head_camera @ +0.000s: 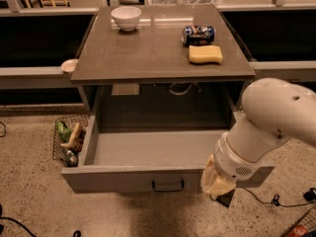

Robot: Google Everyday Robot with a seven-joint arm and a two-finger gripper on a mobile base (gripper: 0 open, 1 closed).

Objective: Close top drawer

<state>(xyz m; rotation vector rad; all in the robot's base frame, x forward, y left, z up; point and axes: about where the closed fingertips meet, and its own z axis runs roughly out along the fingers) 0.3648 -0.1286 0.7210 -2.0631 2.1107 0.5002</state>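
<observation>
1. Top drawer (113, 180) is pulled far out of the cabinet. Its grey box stretches away behind the claw, and its plain front runs from the claw to the left.
2. Our claw (217, 183) is low at the right part of this front, just at its upper edge, with the thick white arm (269, 127) rising up and to the right of it. We cannot tell if the claw is wide or narrow, and we see nothing held in it.
3. Left of the claw, at the middle of the front, is the small dark handle (168, 185). The claw does not touch it.
4. In our judgement the task is only at its beginning: the claw is in a place for pushing, but the drawer is not closed at all. The whole travel into the cabinet is left to do.
5. We see nothing inside the box that could block it.
6. Above and behind the claw is the surface (148, 58). On it stand a white bowl (126, 18) far to the left, and a can (198, 34) with a yellow sponge (205, 54) just beside it, almost straight behind the claw. They have no part in the task.
7. Far left of the claw, on the floor, a wire basket (58, 149) stands just beside the drawer's side. A straight push should not meet it, we think.
</observation>
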